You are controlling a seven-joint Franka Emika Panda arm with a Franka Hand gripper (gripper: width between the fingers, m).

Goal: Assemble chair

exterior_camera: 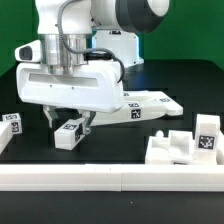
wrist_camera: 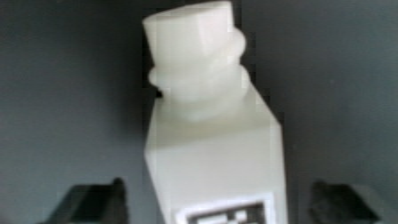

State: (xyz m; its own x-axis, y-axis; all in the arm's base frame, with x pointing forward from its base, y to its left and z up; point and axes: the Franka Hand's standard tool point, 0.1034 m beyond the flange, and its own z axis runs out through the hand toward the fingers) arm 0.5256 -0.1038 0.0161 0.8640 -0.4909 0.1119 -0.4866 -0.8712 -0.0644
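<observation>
A white chair leg (wrist_camera: 210, 120) with a threaded peg at its far end and a black-and-white tag near me lies between my fingers (wrist_camera: 98, 202). A dark gap shows on each side of it, but the jaws are closed on it. In the exterior view my gripper (exterior_camera: 70, 125) is closed on this leg (exterior_camera: 68, 136), low over the black table. The boxy seat frame (exterior_camera: 180, 148) stands at the exterior view's right.
A long plain white rail (exterior_camera: 110, 178) runs along the front. A small tagged white part (exterior_camera: 12, 122) lies at the exterior view's far left. A flat white tagged piece (exterior_camera: 150, 106) lies behind my gripper towards the right.
</observation>
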